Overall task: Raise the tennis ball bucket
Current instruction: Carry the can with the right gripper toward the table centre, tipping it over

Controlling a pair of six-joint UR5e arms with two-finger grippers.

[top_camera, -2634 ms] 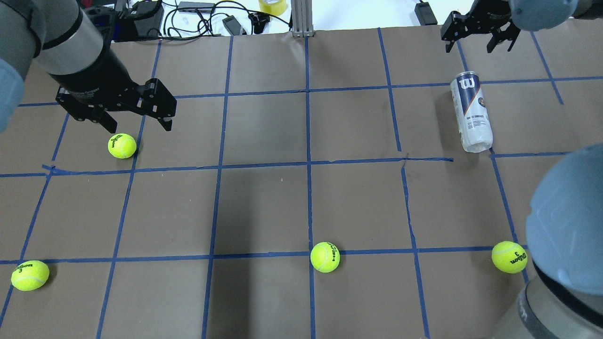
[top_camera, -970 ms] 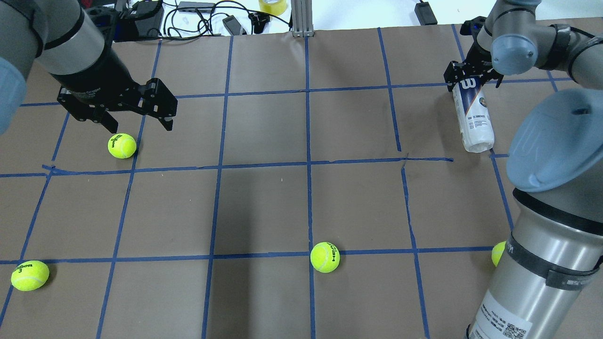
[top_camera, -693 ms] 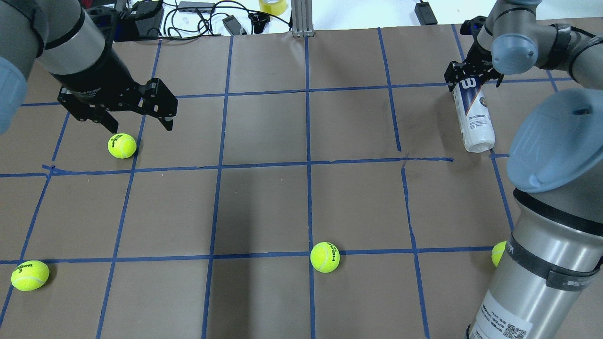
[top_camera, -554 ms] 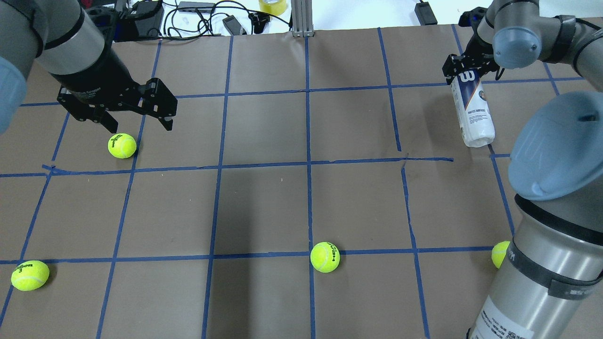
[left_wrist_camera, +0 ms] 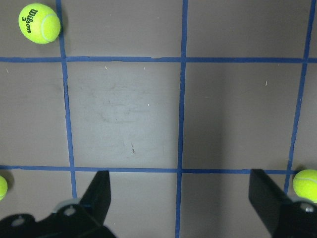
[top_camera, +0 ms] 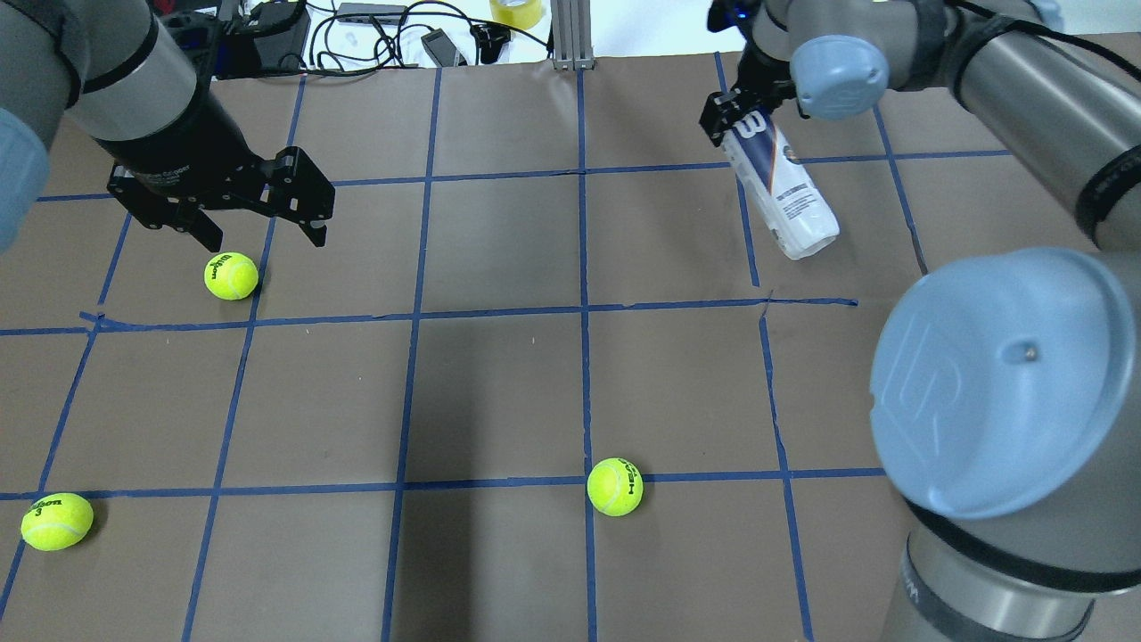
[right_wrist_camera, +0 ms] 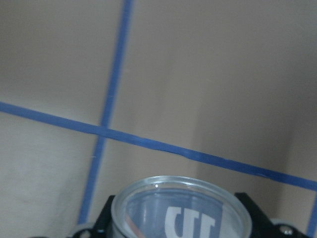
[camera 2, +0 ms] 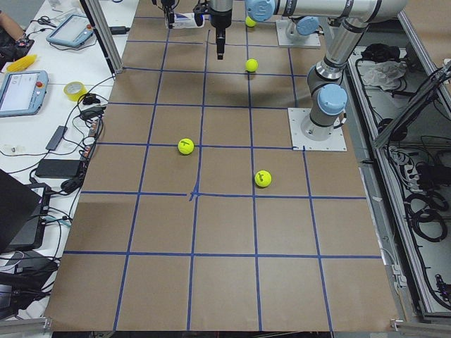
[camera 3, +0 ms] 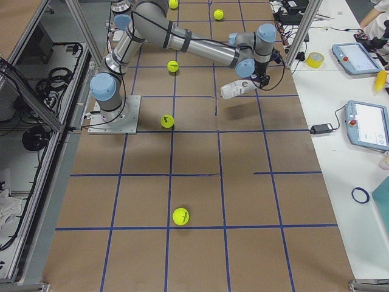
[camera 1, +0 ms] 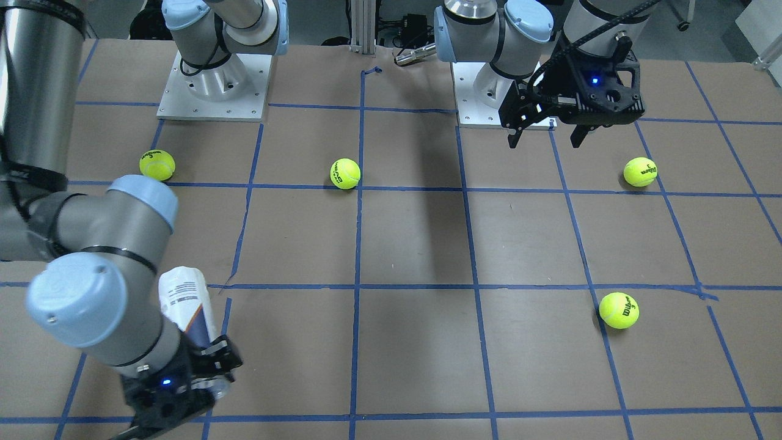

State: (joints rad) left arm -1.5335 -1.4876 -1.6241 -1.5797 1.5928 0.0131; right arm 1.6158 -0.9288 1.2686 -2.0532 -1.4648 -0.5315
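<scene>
The right gripper (top_camera: 733, 120) clamps the navy end of the can (top_camera: 789, 196), which slants from its jaws above the table (top_camera: 499, 383). The left gripper (top_camera: 265, 234) hangs spread wide, the tennis balls far below its fingers.

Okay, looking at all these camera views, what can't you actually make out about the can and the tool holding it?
Front view: the right arm covers part of the can, and the right tool hides its gripped end.
Right wrist view: the tool's fingers and the can's near end are cut off by the bottom edge and blurred.
Every view: the label's small print is too small to read.
</scene>
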